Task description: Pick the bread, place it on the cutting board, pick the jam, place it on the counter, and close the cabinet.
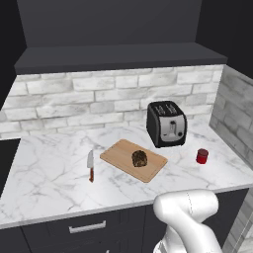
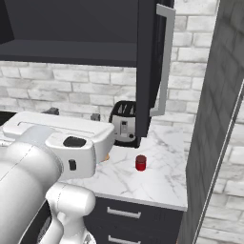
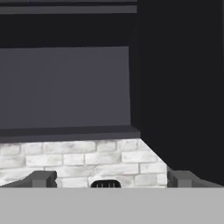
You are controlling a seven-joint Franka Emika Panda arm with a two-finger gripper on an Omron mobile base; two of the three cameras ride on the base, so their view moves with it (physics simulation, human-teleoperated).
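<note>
Jaws wide before cabinet (image 3: 175, 87) edge

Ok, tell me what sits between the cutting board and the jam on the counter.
Only bare marble counter, seen in the left base view. The cutting board and jam are apart; the toaster stands farther back, behind that stretch.

Dark lumpy bread (image 1: 139, 158) lying on light wooden cutting board (image 1: 121, 153). Red squat jam (image 1: 201, 156) upright on marble counter (image 1: 49, 173), right of board. Charcoal cabinet (image 2: 145, 71) door open.
</note>
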